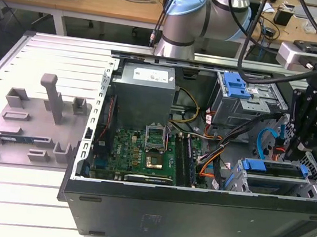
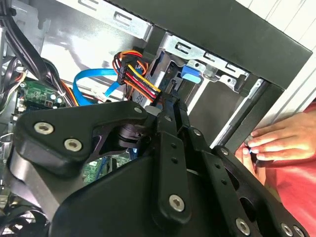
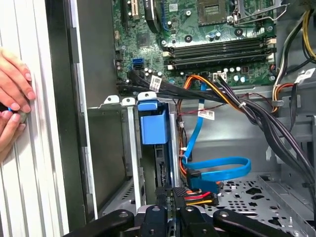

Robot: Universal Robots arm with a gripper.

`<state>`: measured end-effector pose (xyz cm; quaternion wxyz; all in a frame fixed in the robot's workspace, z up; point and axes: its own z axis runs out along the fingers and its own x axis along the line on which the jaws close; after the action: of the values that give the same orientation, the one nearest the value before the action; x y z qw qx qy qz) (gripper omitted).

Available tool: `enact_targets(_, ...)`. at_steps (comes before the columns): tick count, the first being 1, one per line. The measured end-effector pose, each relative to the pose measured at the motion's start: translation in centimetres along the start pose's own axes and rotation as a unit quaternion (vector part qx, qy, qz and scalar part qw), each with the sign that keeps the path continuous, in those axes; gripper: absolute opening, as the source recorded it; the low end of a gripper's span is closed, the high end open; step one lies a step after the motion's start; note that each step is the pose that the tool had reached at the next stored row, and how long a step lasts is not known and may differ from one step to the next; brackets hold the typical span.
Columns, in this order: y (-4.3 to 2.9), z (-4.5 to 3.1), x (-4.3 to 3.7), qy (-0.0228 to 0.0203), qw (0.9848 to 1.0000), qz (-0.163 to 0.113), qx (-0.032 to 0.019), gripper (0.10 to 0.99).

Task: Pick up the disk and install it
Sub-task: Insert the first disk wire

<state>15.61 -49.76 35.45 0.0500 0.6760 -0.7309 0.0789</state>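
gripper [image 3: 172, 193]: jaws drawn together, something thin likely between; tips at the disk's near end | disk [image 3: 154, 126]: straight ahead of the tips, inside drive cage [image 3: 129, 148]; pick-up looks done | left: full seating unclear | person's hand [image 3: 12, 94]: off to one side, outside the case [image 3: 59, 123]

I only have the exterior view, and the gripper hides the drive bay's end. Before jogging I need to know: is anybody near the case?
Observer: Yes. In both wrist views a person's hands rest on the ribbed table right beside the case.
Operator: And the alignment?
Observer: The gripper is in line with the disk, at the end away from its blue front. Whether they touch, I cannot tell.
Operator: Cables?
Observer: A connector with red, yellow and orange wires lies right beside the gripper.
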Motion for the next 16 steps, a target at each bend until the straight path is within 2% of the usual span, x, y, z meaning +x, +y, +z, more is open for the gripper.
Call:
enact_targets(4, -0.01, 0.02, 0.12, -0.0008, 0.9999, -0.015, 0.0029, 0.169)
enact_targets(12, -0.02, 0.05, 0.28, -0.0009, 0.9999, -0.016, 0.0030, 0.169)
enact_targets(15, -0.02, 0.06, 0.34, -0.0007, 0.9999, -0.014, 0.0021, 0.169)
enact_targets(16, -0.03, 0.07, 0.38, -0.0006, 0.9999, -0.015, -0.0005, 0.169)
